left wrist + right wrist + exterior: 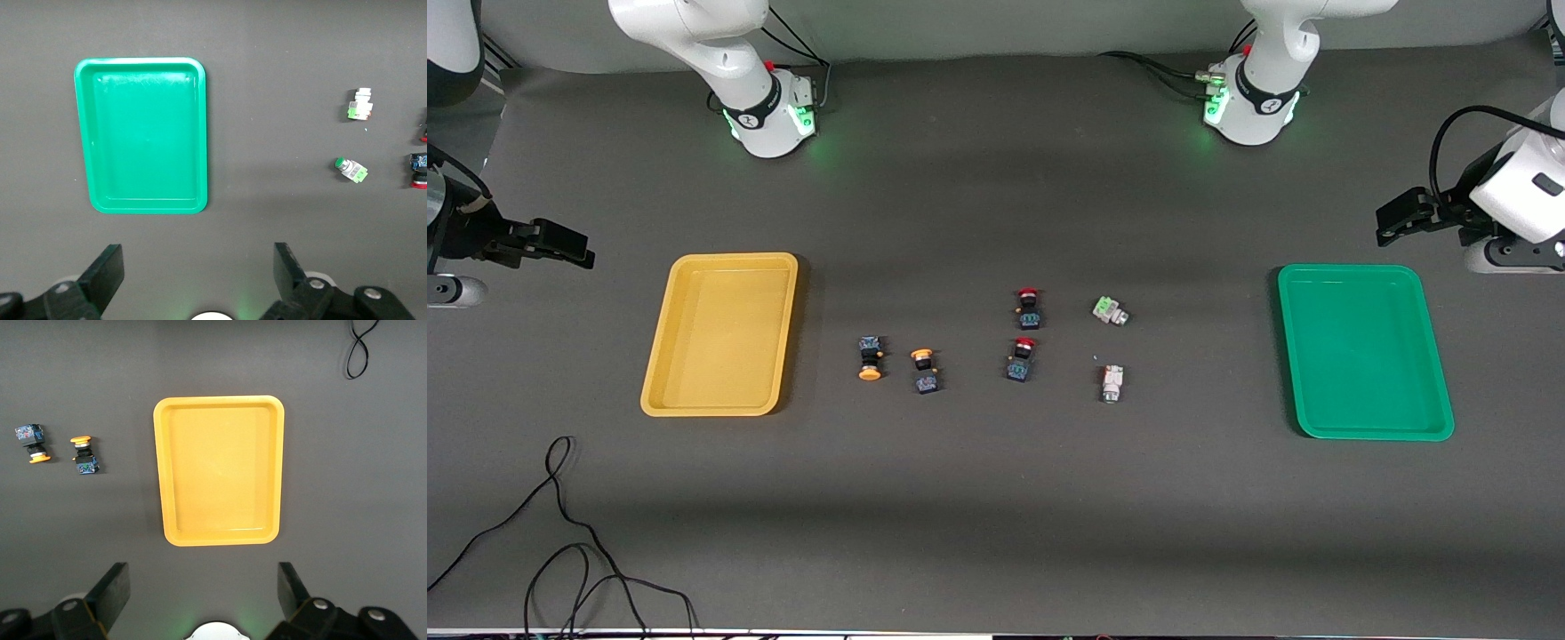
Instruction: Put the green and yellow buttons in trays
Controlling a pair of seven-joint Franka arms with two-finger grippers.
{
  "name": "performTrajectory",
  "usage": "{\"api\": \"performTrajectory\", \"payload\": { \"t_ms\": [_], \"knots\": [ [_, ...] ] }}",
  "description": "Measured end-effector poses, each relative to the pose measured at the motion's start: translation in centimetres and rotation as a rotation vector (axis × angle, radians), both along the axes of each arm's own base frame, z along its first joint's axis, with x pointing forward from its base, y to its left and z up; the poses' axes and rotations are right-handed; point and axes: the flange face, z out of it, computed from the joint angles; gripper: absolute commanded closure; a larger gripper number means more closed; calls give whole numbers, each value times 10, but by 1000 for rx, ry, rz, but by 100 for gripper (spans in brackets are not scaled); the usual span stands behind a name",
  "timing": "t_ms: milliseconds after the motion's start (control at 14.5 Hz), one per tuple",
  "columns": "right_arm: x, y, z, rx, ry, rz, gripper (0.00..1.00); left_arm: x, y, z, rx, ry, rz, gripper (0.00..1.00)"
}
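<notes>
Left gripper (193,277) and right gripper (200,597) wait spread wide, outside the trays (720,333). Risk: grabbing red-capped switches (1028,307) beside green buttons (1110,311).

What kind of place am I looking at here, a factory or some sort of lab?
Most likely a robotics lab bench rather than a factory: two white arms fixed along a dark covered table, a yellow tray and a green tray set out for sorting, and a loose black cable trailing across the table.
</notes>
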Motion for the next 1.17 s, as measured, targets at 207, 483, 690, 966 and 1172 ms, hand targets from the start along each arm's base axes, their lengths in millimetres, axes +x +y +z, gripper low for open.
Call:
{"api": "performTrajectory", "payload": {
  "t_ms": [207,483,690,966,1172],
  "knots": [
    [0,0,0,0,-1,0,1,0,0,0,1,0,0,0],
    [1,0,0,0,-6,0,1,0,1,0,2,0,1,0],
    [2,0,0,0,-6,0,0,0,0,0,2,0,0,0],
    [3,2,1,-1,-16,4,0,-1,-15,-4,0,8,-8,0],
    [4,7,0,1,-15,12,1,-7,-59,-15,0,30,66,0]
  ]
}}
